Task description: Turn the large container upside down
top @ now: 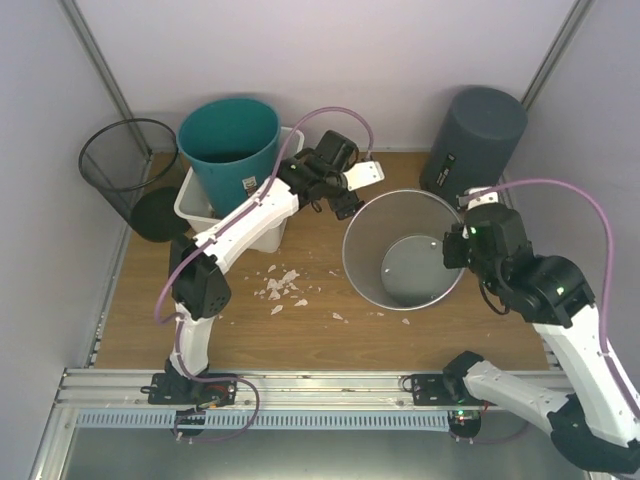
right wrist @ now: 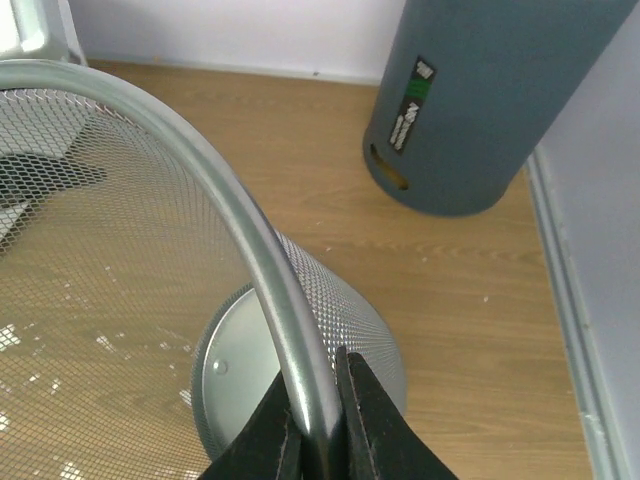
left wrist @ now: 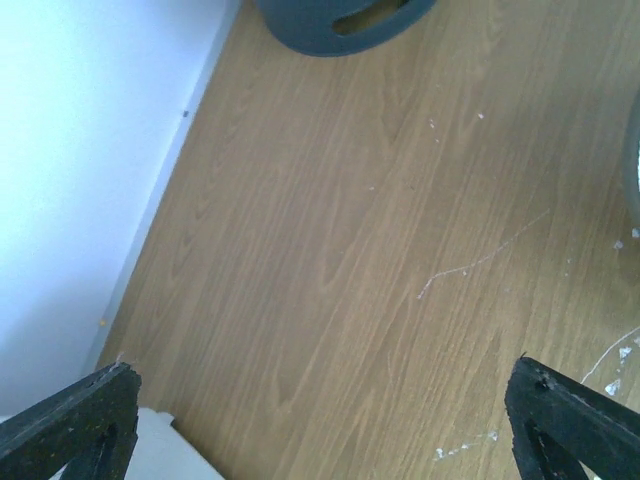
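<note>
- Right of the middle of the top view, what is that shiny thing?
- That is the silver mesh bin (top: 362, 232). It is held up above the wooden worktop (top: 300, 340) with its open mouth facing up, so it is not turned over yet.
- Who has it?
- The right end effector (top: 452, 246) does. It comes in from the right side of the frame and pinches the bin's rim. Look at the right wrist view: the two black fingers (right wrist: 375, 420) are squeezed tight on the round metal rim of the silver mesh bin (right wrist: 215, 190), one on each side.
- And the other one?
- The left end effector (top: 357, 190) is just up and left of the bin, close to its rim. I cannot tell if it touches. It is spread wide and holds nothing. From its own camera the left end effector (left wrist: 320, 420) looks down on bare wood, with a black finger in each bottom corner.
- What else is around?
- A dark grey bin (top: 475, 135) stands in the upper right corner. A teal bin (top: 232, 140) stands in a white tub (top: 192, 205) at the upper left. A black mesh bin (top: 125, 155) is against the left wall.
- And those crumbs?
- Little white bits (top: 280, 288) lie on the wood, left of the silver bin.
</note>
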Controlling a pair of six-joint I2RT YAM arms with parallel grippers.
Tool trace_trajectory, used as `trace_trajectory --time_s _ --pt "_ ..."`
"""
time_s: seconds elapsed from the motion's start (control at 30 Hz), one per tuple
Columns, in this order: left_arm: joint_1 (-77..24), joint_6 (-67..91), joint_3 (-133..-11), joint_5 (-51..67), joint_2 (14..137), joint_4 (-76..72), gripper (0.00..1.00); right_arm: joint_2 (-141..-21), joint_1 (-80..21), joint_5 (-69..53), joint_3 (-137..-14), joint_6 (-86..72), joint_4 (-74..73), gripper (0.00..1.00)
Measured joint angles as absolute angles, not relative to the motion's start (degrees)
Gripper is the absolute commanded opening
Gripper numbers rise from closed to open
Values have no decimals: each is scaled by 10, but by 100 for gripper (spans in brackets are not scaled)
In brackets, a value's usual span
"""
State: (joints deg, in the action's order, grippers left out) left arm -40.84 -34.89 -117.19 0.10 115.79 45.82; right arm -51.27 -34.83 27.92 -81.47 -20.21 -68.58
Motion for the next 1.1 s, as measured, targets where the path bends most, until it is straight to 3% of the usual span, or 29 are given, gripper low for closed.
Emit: trace_trajectory --time_s 0.47,0.63,0.77,0.87,0.93,1.03,1.1 --pt "-395 -317 -1159 -38 958 431 99 -603 -344 152 -813 -262 -707 1" --pt "-383 -321 -1150 -40 940 431 99 -603 -331 132 -813 -269 -738 13" --pt "-383 -325 -1134 -39 940 434 99 -601 -319 114 -802 -272 -750 29" --pt "-383 -326 -1128 -39 940 438 99 -597 -310 92 -784 -273 -753 32" --pt "-383 -326 -1125 -39 940 438 99 -594 -305 76 -769 -272 -754 28" --pt "-383 -325 -1119 -37 940 439 99 -589 -301 51 -735 -267 -755 5" --pt "-383 -325 -1115 -36 940 440 99 -589 -299 37 -714 -275 -754 1"
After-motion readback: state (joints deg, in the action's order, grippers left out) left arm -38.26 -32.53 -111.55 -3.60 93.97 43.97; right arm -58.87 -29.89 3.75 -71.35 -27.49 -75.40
